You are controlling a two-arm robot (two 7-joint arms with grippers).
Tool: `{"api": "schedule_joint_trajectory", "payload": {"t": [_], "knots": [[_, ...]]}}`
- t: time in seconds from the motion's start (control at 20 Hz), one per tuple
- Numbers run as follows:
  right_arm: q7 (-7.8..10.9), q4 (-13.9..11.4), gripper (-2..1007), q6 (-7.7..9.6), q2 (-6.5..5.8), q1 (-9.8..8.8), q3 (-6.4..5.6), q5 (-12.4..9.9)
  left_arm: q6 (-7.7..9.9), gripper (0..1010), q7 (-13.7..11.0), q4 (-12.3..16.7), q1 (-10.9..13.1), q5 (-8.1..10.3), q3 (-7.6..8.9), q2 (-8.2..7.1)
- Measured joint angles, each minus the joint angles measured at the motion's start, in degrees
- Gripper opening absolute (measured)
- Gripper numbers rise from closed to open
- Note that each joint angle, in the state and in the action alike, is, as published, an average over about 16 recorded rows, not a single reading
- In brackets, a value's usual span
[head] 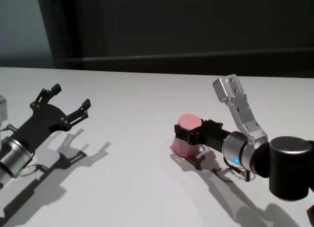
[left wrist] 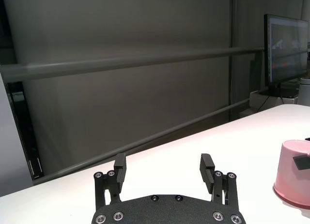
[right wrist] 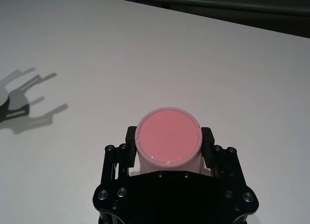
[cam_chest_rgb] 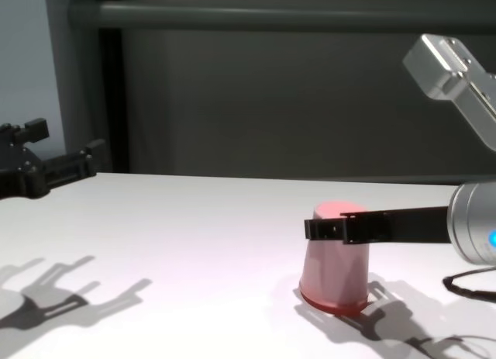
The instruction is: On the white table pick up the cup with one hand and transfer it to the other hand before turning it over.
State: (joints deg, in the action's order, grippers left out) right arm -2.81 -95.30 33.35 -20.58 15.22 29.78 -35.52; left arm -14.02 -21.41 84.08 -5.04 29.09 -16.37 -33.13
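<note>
The pink cup point(head: 189, 123) stands upside down on the white table point(head: 132, 168), wide rim down and base up. My right gripper point(head: 192, 131) reaches in from the right and is shut on the cup's upper part, one finger on each side, as the right wrist view shows point(right wrist: 168, 135). In the chest view the cup point(cam_chest_rgb: 333, 275) appears to rest on the table, with the right gripper point(cam_chest_rgb: 333, 227) around it just below the base. My left gripper point(head: 72, 95) hovers open and empty above the table's left side, well apart from the cup point(left wrist: 293, 175).
The table's far edge runs below a dark wall with horizontal rails. In the left wrist view a monitor point(left wrist: 286, 50) stands beyond the table's far corner. A small pale object point(head: 2, 109) shows at the left edge of the head view.
</note>
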Motion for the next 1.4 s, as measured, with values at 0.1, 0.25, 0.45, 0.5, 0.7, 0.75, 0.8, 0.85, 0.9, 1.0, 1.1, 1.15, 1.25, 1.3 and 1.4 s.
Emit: {"api": "schedule_joint_trajectory", "payload": {"t": [0.1,0.25,0.45,0.5,0.7,0.75,0.8,0.85,0.9,1.0,1.1,1.15,1.25,1.3,1.4], "knots": [[0.00,0.08,763,0.29,0.14,-0.14,-0.14,0.20,0.00,1001,0.00,0.00,0.00,0.00,0.00,0.00],[0.00,0.20,763,0.63,0.30,-0.29,-0.28,0.46,0.00,1001,0.00,0.00,0.00,0.00,0.00,0.00],[-0.04,0.35,770,0.97,0.46,-0.43,-0.41,0.62,0.00,1001,0.00,0.00,0.00,0.00,0.00,0.00],[-0.05,0.39,776,1.04,0.49,-0.45,-0.43,0.63,0.00,1001,0.00,0.00,0.00,0.00,0.00,0.00],[-0.09,0.45,813,1.15,0.50,-0.47,-0.44,0.61,0.00,1001,0.00,0.00,0.00,0.00,0.00,0.00],[-0.09,0.45,827,1.15,0.48,-0.47,-0.43,0.61,0.00,1001,0.00,0.00,0.00,0.00,0.00,0.00],[-0.10,0.45,841,1.15,0.47,-0.48,-0.42,0.60,0.00,1001,0.00,0.00,0.00,0.00,0.00,0.00],[-0.10,0.44,856,1.15,0.45,-0.48,-0.41,0.60,0.00,1001,0.00,0.00,0.00,0.00,0.00,0.00],[-0.11,0.44,871,1.14,0.43,-0.48,-0.40,0.59,0.00,1001,0.00,0.00,0.00,0.00,0.00,0.00],[-0.12,0.44,901,1.13,0.40,-0.48,-0.38,0.59,0.00,1001,0.00,0.00,0.00,0.00,0.00,0.00],[-0.13,0.44,931,1.11,0.38,-0.48,-0.36,0.58,0.00,1001,0.00,0.00,0.00,0.00,0.00,0.00],[-0.14,0.44,944,1.09,0.36,-0.48,-0.35,0.57,0.00,1001,0.00,0.00,0.00,0.00,0.00,0.00],[-0.14,0.42,968,1.05,0.35,-0.48,-0.34,0.57,0.00,1001,0.00,0.00,0.00,0.00,0.00,0.00],[-0.14,0.41,978,1.03,0.34,-0.48,-0.33,0.56,0.00,1001,0.00,0.00,0.00,0.00,0.00,0.00],[-0.14,0.39,992,0.99,0.33,-0.47,-0.32,0.56,0.00,1001,0.00,0.00,0.00,0.00,0.00,0.00]]}}
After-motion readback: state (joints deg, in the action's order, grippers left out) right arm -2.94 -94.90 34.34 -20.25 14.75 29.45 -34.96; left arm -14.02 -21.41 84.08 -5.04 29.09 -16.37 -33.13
